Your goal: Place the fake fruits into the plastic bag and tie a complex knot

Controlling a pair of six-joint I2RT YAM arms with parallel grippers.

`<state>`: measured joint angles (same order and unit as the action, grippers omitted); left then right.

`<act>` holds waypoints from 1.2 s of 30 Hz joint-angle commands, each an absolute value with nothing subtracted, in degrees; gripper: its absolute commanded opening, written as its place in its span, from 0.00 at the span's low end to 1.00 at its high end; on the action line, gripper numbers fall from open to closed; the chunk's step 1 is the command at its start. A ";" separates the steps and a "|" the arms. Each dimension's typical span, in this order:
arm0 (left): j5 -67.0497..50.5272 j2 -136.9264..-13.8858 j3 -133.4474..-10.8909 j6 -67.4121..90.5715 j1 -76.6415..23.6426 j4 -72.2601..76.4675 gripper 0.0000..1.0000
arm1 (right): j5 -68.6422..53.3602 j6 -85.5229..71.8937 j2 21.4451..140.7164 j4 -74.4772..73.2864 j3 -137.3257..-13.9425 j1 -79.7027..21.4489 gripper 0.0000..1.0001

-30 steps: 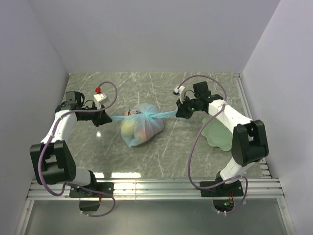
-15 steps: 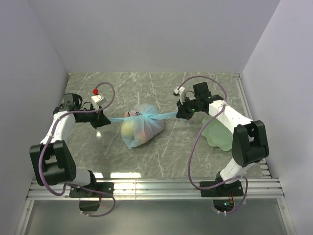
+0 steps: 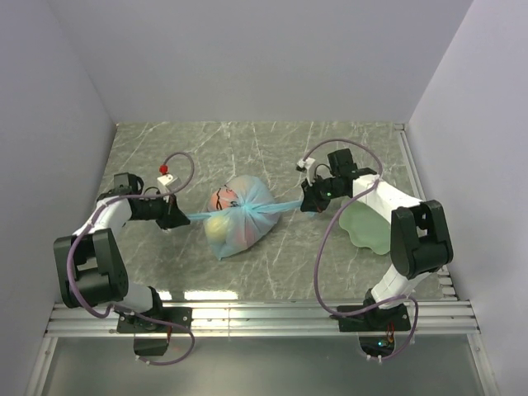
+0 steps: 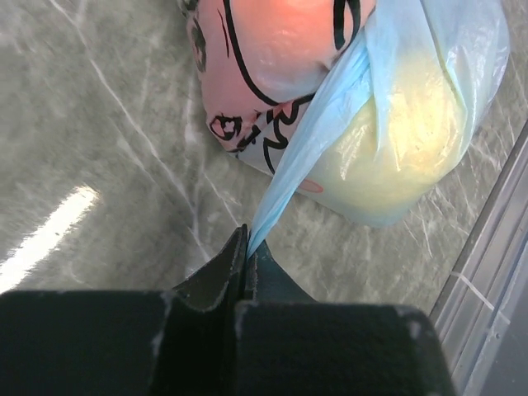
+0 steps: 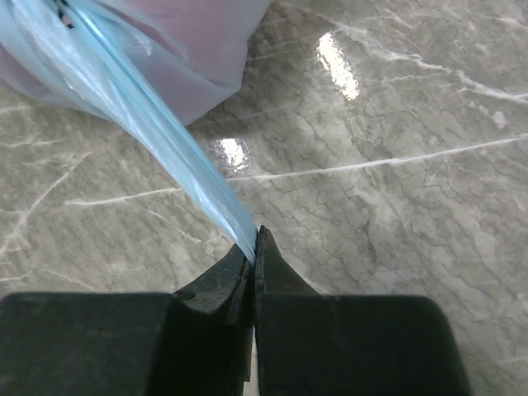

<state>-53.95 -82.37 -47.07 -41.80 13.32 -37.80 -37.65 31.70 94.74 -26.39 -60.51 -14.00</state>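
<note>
My left gripper (image 3: pixel 176 217) is clamped shut on the left tail (image 4: pixel 305 132) of the plastic bag (image 3: pixel 239 227). My right gripper (image 3: pixel 308 200) is pinched tight on the right tail (image 5: pixel 169 157). Both tails run taut to the knot (image 3: pixel 245 208) on top of the bag. The bag lies on the bench (image 3: pixel 280 264) between my arms. The fake fruits (image 4: pixel 412 140) are inside it, with a yellow one and a pink-red one showing through the film. I see three risks. Only my fingertips grip the thin film, so a harder pull could slip it free, or stretch and tear it. An uneven pull could drag the bag sideways and leave the knot slack.
</note>
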 commanded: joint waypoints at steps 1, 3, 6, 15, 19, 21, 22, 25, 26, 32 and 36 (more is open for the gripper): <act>-29.70 -81.13 -51.67 -43.33 22.15 -35.15 0.01 | -8.77 33.84 94.92 -37.08 -63.79 -1.93 0.00; -32.41 -80.25 -53.08 -42.98 21.89 -36.90 0.04 | -11.59 33.31 94.75 -40.06 -65.73 -2.02 0.00; -35.58 -78.58 -56.59 -42.54 20.83 -41.21 0.34 | -18.96 34.97 93.69 -45.58 -68.72 -2.46 0.07; -42.80 -74.97 -64.86 -29.21 17.14 -42.37 0.99 | -35.22 32.35 87.28 -51.49 -74.52 -2.81 0.85; -45.44 -75.50 -70.82 -19.71 16.88 -40.00 0.99 | -39.02 29.72 86.57 -52.65 -80.41 -2.81 0.93; -43.43 -76.20 -72.50 -12.70 15.74 -36.24 0.99 | -39.64 26.29 86.22 -50.55 -82.08 -2.90 0.93; -41.94 -76.90 -74.60 -11.00 14.95 -35.86 0.99 | -40.16 24.45 85.87 -49.06 -82.44 -2.81 0.93; -35.09 -81.37 -81.44 -6.87 10.73 -38.13 0.99 | -40.26 16.46 86.30 -42.56 -84.02 -2.99 0.95; -33.59 -82.87 -83.48 -6.07 8.55 -39.28 0.99 | -39.73 14.43 86.92 -41.15 -84.63 -3.16 0.95; -22.51 -93.07 -91.40 1.65 2.12 -39.91 0.99 | -34.47 3.96 95.88 -33.32 -89.99 -4.39 0.96; -19.87 -99.21 -92.55 4.39 -0.95 -38.85 0.99 | -28.42 2.03 102.20 -31.30 -93.86 -8.16 0.97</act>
